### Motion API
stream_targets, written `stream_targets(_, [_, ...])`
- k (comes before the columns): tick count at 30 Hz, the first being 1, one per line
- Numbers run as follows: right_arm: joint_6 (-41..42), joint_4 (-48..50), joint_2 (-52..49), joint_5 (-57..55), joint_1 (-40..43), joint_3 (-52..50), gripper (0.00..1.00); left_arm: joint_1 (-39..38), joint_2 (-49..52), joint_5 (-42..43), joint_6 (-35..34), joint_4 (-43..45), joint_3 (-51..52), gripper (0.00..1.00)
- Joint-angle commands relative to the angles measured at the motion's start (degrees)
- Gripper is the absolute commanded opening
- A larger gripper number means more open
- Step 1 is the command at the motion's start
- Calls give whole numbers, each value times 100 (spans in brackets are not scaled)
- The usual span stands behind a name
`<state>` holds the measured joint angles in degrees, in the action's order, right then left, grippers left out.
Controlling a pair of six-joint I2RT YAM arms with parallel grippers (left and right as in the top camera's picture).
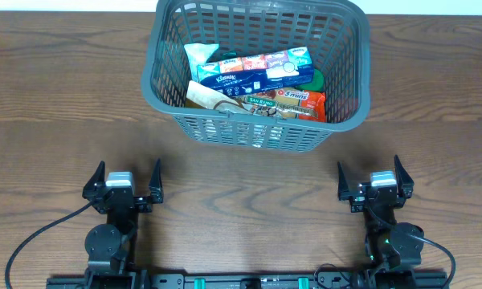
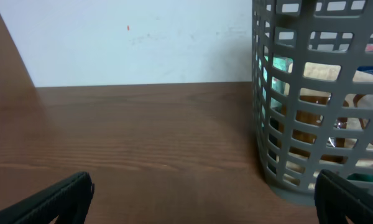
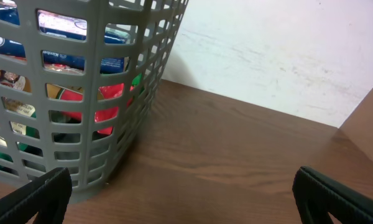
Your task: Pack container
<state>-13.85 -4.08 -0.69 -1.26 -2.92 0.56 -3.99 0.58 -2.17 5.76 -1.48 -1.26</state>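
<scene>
Overhead, I see the container point(image 1: 249, 128), a big dark grey basket with holes all over its sides, sitting on the brown wood table point(image 1: 64, 96). It has things lying in it. A blue tissue pack point(image 1: 257, 71) lies across the middle of the container. A red packet point(image 1: 297, 103) lies by the container's near wall, on its right side. A white bag point(image 1: 199, 54) sits at the container's left side, and a tan packet point(image 1: 202, 95) lies just below that bag. Something green point(image 1: 317, 78) peeks out at the container's right side, but I cannot tell what it is. My left tool point(image 1: 128, 167) sits on the near side of the container, off to its left and well apart from it. Its two fingers are spread wide, with nothing between them. My right tool point(image 1: 369, 163) sits on the near side of the container too, off to its right and also well apart. Its fingers are spread wide as well, and they hold nothing. From the left wrist, the left tool point(image 2: 202, 199) points at bare table, with the container point(image 2: 289, 190) standing at the right and a white wall point(image 2: 143, 43) behind it. From the right wrist, the right tool point(image 3: 183, 199) has the container point(image 3: 90, 186) at the left, with red and blue showing through the holes.
</scene>
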Motion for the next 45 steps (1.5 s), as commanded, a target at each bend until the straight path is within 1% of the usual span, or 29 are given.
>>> stream_targets(1, [96,-13,39,-2,31,-24,99,-37,-46,-155,-138,-256,103,99])
stream_targets(6, [96,-13,39,-2,31,-24,99,-37,-46,68,-138,-275,103,99])
stream_targets(45, [96,-13,39,-2,31,-24,99,-37,-35,66,-157,-271,103,99])
